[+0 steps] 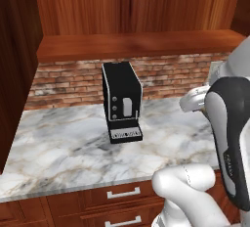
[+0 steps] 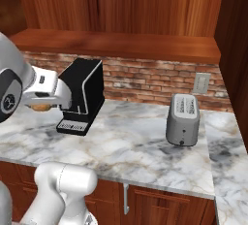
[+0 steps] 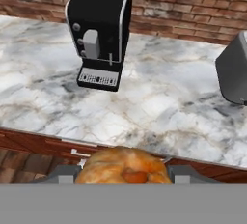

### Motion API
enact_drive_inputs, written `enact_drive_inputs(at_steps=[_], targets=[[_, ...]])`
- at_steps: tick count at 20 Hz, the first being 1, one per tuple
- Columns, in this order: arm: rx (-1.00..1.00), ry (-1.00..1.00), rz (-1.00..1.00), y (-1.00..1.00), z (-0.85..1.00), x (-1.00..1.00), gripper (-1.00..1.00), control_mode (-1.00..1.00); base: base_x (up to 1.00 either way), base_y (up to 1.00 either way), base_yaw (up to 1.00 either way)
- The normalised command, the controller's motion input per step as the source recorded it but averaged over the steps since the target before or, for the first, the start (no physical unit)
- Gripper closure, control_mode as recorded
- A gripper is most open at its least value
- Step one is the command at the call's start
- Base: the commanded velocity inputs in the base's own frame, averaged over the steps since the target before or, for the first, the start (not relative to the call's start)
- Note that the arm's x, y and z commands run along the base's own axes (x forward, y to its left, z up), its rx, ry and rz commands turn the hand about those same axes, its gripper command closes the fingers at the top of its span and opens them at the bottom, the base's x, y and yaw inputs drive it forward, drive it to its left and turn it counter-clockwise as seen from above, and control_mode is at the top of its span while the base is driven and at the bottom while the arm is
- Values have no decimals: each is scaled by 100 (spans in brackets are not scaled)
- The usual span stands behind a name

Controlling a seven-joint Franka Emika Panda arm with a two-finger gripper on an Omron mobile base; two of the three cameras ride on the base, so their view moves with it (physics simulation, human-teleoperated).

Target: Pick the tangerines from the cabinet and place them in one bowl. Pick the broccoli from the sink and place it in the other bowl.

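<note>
A lumpy golden-brown roast chicken (image 3: 123,167) sits between my gripper's (image 3: 123,174) two dark fingertips (image 3: 62,173), and the gripper is shut on it. From the right base view the chicken (image 2: 42,106) peeks out under my hand, held above the left part of the marble counter, beside the coffee machine. The reddish-brown cabinet (image 1: 132,45) (image 2: 116,44) hangs over the brick wall, and its shelf ledge is bare. The bowls, the broccoli and the sink are out of view.
A black coffee machine (image 1: 122,101) (image 2: 82,95) (image 3: 101,30) stands on the marble counter (image 1: 63,147). A silver toaster (image 2: 183,120) (image 3: 234,73) stands to its right, below a wall outlet (image 2: 201,82). Drawers with silver handles (image 1: 123,192) run under the counter edge.
</note>
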Motion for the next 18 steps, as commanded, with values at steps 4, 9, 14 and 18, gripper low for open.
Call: enact_drive_inputs(at_steps=[4,9,14,18], targets=[[0,4,2,-2,0,-54,100,-100,0,0,0],[1,18,-10,-10,0,-40,100,-100,0,0,0],[0,11,-5,-8,-2,-23,100,-100,0,0,0],[0,0,0,0,0,0,100,-100,0,0,0]])
